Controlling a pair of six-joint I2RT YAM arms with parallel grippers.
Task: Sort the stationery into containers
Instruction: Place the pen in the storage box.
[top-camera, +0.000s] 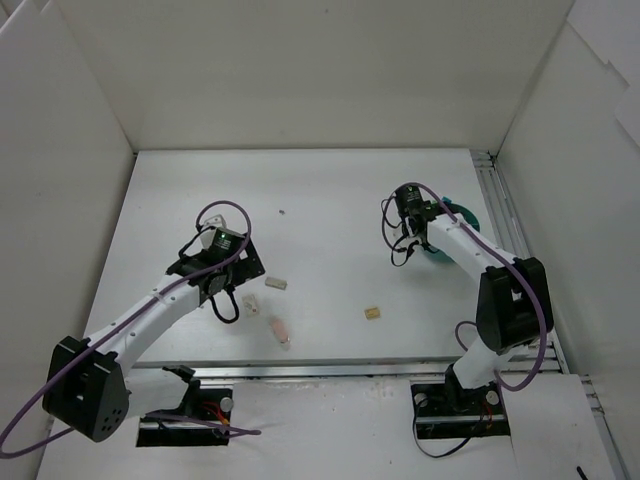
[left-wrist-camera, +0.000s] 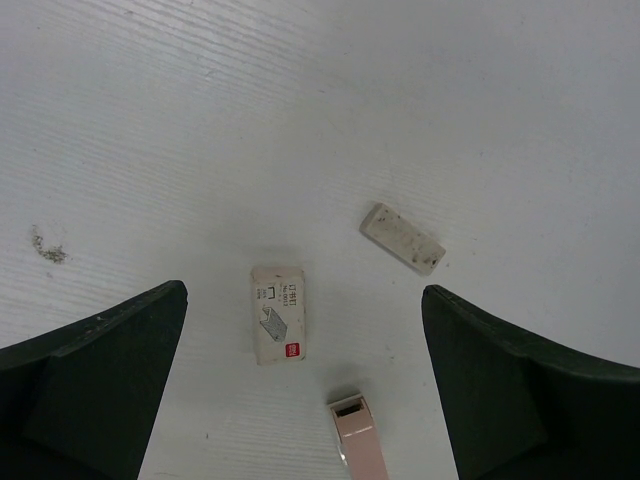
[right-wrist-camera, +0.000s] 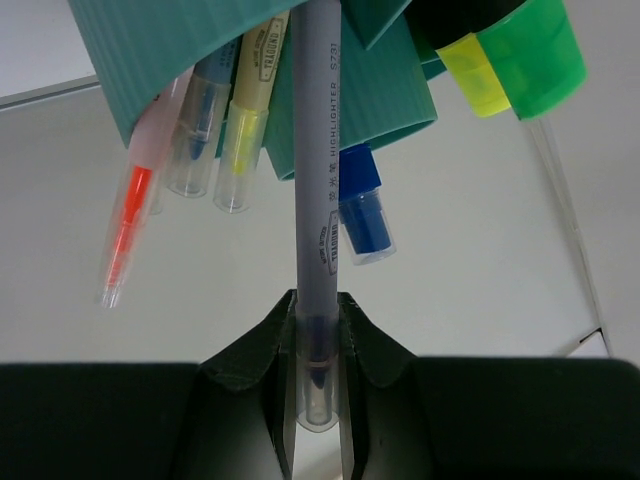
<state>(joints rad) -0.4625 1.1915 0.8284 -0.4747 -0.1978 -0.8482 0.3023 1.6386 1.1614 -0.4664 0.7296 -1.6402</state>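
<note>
Right gripper is pinching a grey highlighter near its clear-capped end, jaws pressed on the barrel from both sides. The far end of the barrel runs up into the teal tub. The tub sits far right on the table, just beside the right wrist. Already sticking out of it: an orange pen, a yellow-tipped highlighter, a blue-capped pen and a green cap. Can't tell if the grey one's far tip has reached the tub floor.

Judgement: this is a drop-off and nearly finished. To do it well, push the barrel in until the tub walls will hold it. Then let the jaws part just enough and back out straight along the barrel. A sideways pull would likely rake the neighbouring pens or tip the low tub.

Left gripper is spread fully and holds nothing. It hovers over a small white printed box, with a white eraser near it and a pink stapler at the frame bottom. A tan cube sits well apart, mid-table.

The box is probably the next pick. Centre over it, drop straight down and close across its narrow sides. The pink stapler lies close, so keep the fingers off it.
</note>
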